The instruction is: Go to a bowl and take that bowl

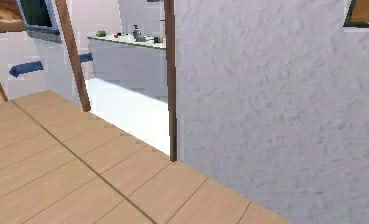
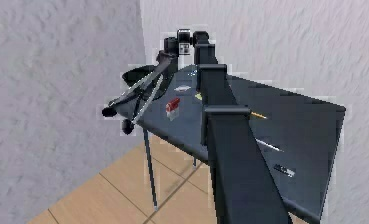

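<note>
Small pale blobs (image 1: 127,38) on distant counter (image 1: 127,62)

Forward, I look through a doorway (image 1: 127,95) to a far counter (image 1: 127,60); sideways, down onto a near dark table (image 2: 302,125); both show plank floor (image 1: 82,170).

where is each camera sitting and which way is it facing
Forward view: on the robot, facing ahead and somewhat down at wooden floor, textured wall and a doorway to a counter; none of its body.
Arm side view: on the robot's body, facing out sideways at a dark table; arm and pincer show.
Shared: pale textured wall, wooden floor.
</note>
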